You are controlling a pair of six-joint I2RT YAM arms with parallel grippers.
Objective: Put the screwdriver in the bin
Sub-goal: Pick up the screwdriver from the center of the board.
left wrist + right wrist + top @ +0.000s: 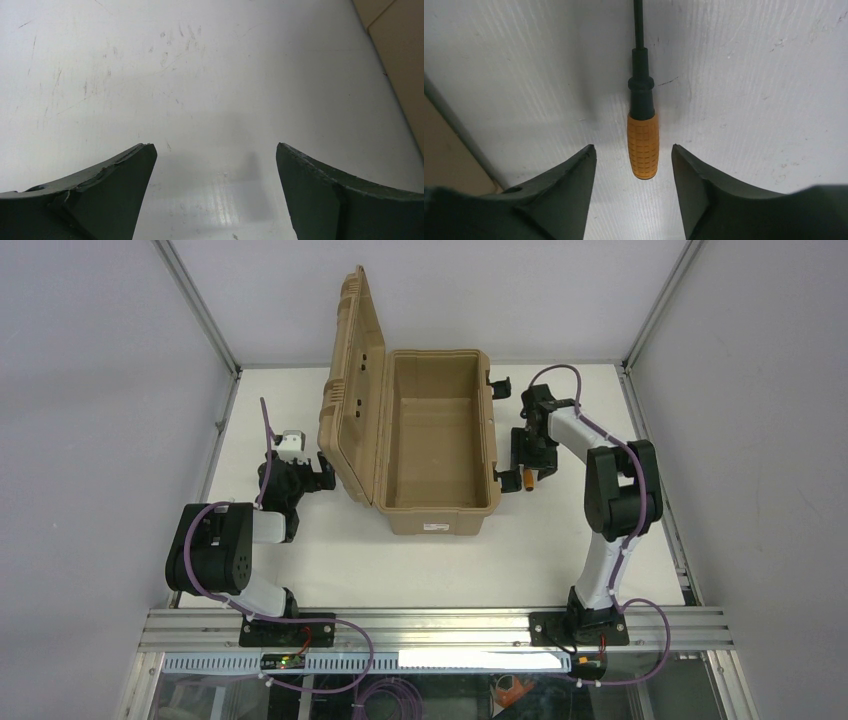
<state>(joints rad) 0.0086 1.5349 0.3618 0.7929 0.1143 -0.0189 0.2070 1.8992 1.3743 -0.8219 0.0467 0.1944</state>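
The screwdriver (643, 145) lies on the table (749, 100) beside the open bin (437, 510), not picked up yet. Our right gripper (633, 150) is spread around its orange handle, maybe not touching. Our left gripper (215, 150) is spread and empty. We think grabbing, lifting and dropping are left.

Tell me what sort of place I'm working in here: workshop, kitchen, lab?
Most likely a robotics lab test cell: a white table walled by plain grey panels, the left arm and right arm bolted to an aluminium rail, and a tan bin and screwdriver laid out.
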